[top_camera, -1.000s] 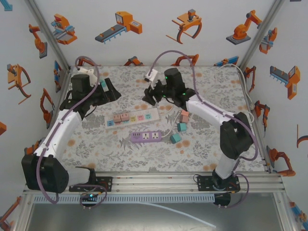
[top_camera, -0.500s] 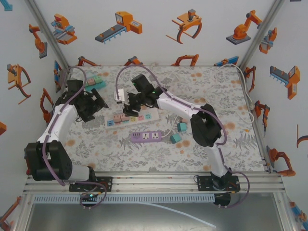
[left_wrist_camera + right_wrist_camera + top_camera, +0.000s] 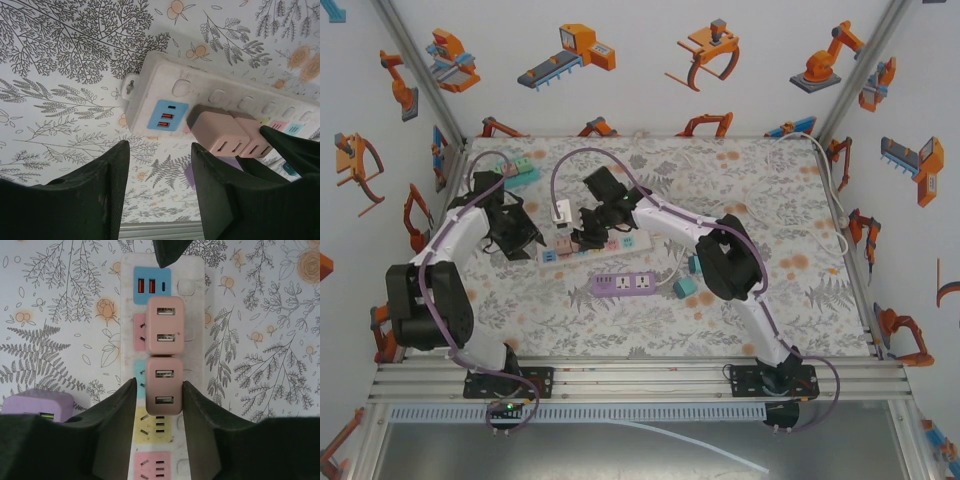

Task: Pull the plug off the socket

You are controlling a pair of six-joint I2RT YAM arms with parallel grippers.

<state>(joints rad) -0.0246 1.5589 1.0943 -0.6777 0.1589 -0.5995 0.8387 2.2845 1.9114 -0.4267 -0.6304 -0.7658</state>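
the second pink plug point(image 3: 163, 386) in the strip point(image 3: 192, 287) is being straddled by the right tool point(image 3: 158, 384), clamping unclear. the strip should be pinned by the part-open, empty left tool point(image 3: 160, 146) during a straight pull.

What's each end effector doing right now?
Left end effector: open, holding nothing.
Right end effector: closing on a pink plug.

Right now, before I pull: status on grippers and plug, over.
Left gripper open at power strip end. Right gripper straddles one pink plug, grip unconfirmed. Plug seated. Other pink plug hard alongside.
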